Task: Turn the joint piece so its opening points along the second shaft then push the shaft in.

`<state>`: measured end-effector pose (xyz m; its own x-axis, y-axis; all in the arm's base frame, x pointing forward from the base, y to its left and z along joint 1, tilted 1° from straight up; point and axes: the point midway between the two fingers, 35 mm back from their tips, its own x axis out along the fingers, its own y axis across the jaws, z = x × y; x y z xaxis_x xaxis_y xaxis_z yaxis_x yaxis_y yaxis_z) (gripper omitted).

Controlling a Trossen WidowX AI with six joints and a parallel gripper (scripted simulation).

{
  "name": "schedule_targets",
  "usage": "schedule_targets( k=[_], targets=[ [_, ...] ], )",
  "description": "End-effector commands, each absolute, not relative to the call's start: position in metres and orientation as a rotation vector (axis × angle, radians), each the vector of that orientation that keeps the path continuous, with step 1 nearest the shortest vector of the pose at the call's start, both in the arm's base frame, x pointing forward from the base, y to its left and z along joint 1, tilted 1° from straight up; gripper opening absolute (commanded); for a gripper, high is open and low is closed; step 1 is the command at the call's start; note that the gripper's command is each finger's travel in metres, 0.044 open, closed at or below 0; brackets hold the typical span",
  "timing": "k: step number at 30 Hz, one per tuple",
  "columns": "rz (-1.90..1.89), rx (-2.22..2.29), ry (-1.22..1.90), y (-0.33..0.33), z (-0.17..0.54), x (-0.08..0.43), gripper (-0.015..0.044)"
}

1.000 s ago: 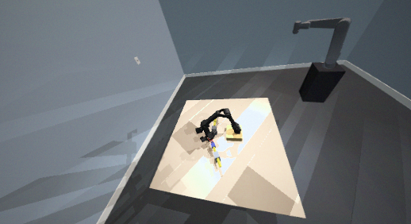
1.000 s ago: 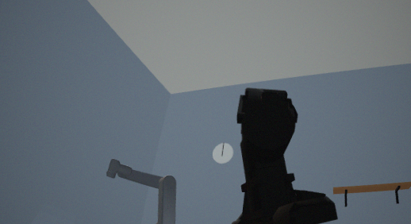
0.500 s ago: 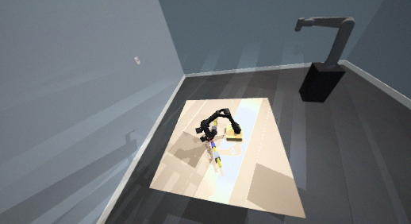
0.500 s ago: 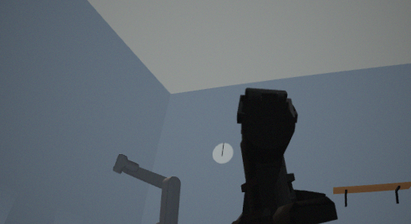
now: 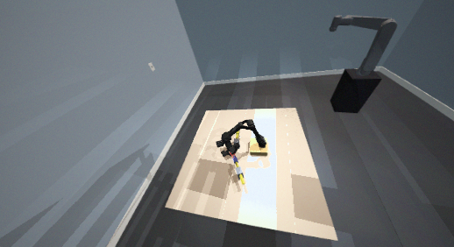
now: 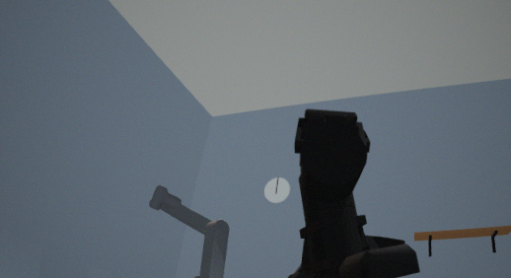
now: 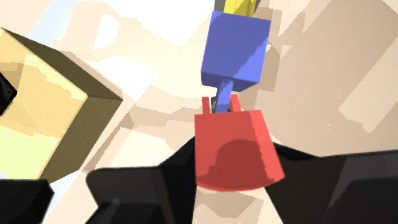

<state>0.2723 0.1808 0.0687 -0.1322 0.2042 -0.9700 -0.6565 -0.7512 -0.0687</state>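
Observation:
The red joint piece [image 7: 227,132] is between the two black fingers of my gripper [image 7: 220,137] [image 5: 231,153], which is shut on it. Its two red prongs meet a narrow blue tab of the blue joint part [image 7: 235,45] [image 5: 235,159]. The blue part sits on the end of a yellow shaft [image 7: 240,6] [image 5: 243,179], which passes through a light grey block [image 5: 238,171] in the top view. Another yellow shaft [image 5: 237,134] shows beyond the gripper, beside a grey block [image 5: 237,141]. The red piece's opening and its exact direction are hidden. The exterior view shows no joint or shaft.
The arm's base stands on a yellow block [image 5: 258,151] [image 7: 45,100], to the left in the wrist view. All stand on a pale table top [image 5: 307,184]. A large grey arm [image 5: 377,48] [image 6: 214,246] stands far off on a black pedestal [image 5: 354,92].

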Motion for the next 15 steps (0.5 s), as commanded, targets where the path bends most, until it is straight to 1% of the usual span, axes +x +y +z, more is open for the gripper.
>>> schedule_targets(
  k=[1,2,13,15],
  targets=[
    [1.935,-1.566,0.511,0.1808,0.0687,0.2723,0.0147],
    [1.935,-1.566,0.511,0.1808,0.0687,0.2723,0.0147],
    [1.935,-1.566,0.511,0.1808,0.0687,0.2723,0.0436],
    [1.935,-1.566,0.511,0.1808,0.0687,0.2723,0.0440]
  ],
)
